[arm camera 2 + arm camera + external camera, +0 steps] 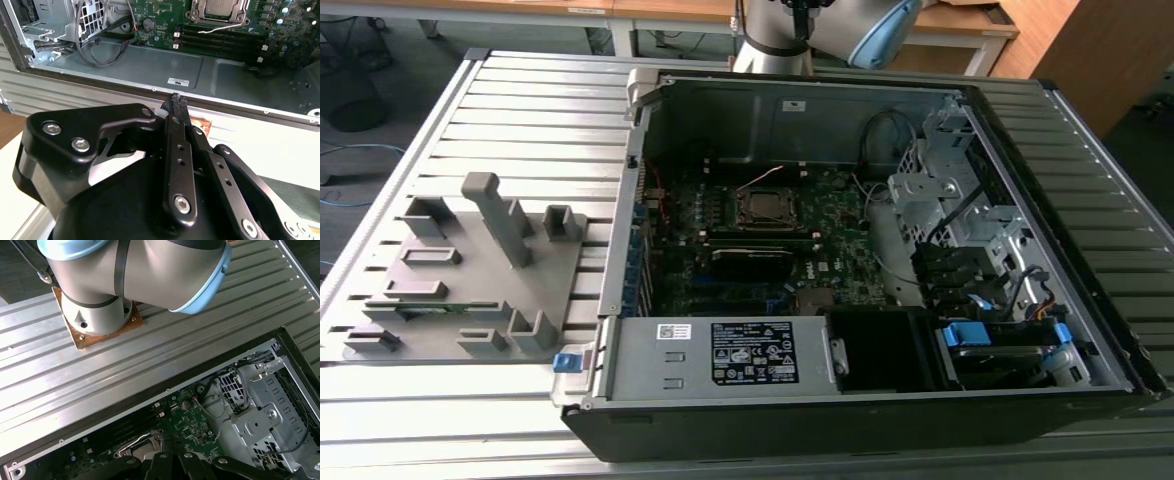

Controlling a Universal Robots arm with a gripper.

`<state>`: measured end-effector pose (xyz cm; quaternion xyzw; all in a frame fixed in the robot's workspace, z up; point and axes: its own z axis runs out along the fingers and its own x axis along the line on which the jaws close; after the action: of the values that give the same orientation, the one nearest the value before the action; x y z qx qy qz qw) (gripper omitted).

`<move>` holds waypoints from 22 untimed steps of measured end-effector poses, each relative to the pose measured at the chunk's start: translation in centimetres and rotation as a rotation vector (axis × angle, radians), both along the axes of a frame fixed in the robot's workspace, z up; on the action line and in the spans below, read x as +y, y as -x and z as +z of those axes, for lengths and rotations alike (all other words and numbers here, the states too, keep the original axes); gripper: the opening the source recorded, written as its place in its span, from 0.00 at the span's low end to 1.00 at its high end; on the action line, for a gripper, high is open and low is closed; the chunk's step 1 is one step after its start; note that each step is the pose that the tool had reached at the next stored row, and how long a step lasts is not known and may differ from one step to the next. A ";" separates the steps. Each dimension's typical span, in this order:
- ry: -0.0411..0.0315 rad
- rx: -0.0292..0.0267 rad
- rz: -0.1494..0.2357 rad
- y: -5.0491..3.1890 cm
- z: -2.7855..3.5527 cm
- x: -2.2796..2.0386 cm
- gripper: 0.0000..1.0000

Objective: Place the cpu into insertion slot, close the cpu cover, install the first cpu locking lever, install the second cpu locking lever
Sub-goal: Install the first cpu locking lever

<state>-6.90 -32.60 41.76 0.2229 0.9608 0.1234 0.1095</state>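
One case [854,425], open, lying on a slatted worktop [547,120].
One green board [841,215] on the case's floor, carrying the slot [765,207] near the case's middle.
One cpu [220,5], silvery top up, seated in that slot; the cover [196,11] appears to lie down around it.
One arm [854,25], its base on the worktop behind the case's far wall.
Two black fingers [176,107], closed tip to tip with nothing seen between them, held just outside the case's wall on the arm-base side, well apart from the slot.
One grey fixture [467,270] on the worktop beside the case, at the exterior view's left.
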 end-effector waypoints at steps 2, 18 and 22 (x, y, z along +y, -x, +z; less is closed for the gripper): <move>0.0000 0.0000 0.000 0.00 0.00 0.00 0.11; 0.0019 -0.0001 0.000 0.00 -1.11 0.00 0.11; 0.0020 -0.0001 0.000 0.00 -1.51 0.00 0.11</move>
<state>-6.90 -32.60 40.25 0.2228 0.9609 0.1224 0.1097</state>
